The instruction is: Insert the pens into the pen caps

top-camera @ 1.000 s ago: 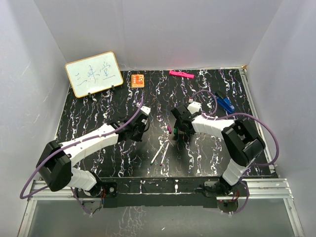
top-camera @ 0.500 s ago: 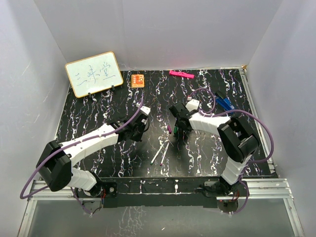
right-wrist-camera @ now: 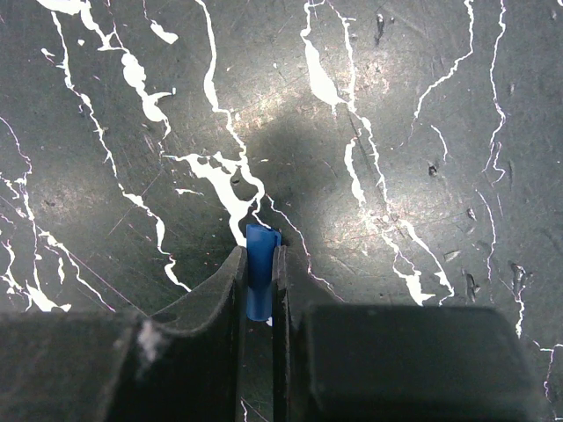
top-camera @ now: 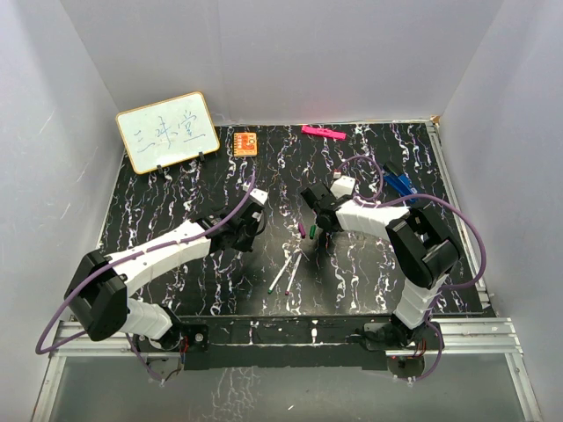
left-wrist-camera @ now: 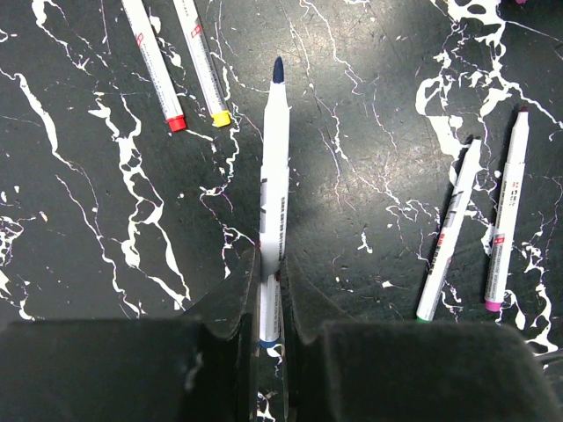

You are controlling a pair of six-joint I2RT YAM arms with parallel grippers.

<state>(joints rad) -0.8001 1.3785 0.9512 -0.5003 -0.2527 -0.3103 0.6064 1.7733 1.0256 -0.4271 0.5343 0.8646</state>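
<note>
- Firstly, the left gripper (left-wrist-camera: 271, 268) has its fingers pressed onto the blue-tipped pen (left-wrist-camera: 275, 167). They pinch the white barrel towards its rear end, and the tip points away from the wrist.
- The right gripper (right-wrist-camera: 258, 268) pinches the blue cap (right-wrist-camera: 261, 239), whose end pokes out past the fingertips. Whether the cap touches the table cannot be told.
- A red-ended pen (left-wrist-camera: 157, 66) and a yellow-ended pen (left-wrist-camera: 202, 61) lie side by side near the blue tip, without touching it.
- A green-ended pen (left-wrist-camera: 449, 230) and a purple-ended pen (left-wrist-camera: 508, 207) lie side by side, to the right of and nearer than the left gripper, between the arms.
- Two tiny pieces, a purple cap (top-camera: 302, 230) and a green cap (top-camera: 312, 235) by the look of them, lie just beside the right gripper.
- Along the far edge stand a whiteboard (top-camera: 167, 132) at the left, an orange card (top-camera: 245, 142) and a pink bar (top-camera: 322, 133). Blue clips (top-camera: 400, 183) lie at the far right.
- The table (top-camera: 158, 211) is black with white veins. White walls (top-camera: 281, 53) enclose it, and a metal rail (top-camera: 290, 338) runs along the near edge.
</note>
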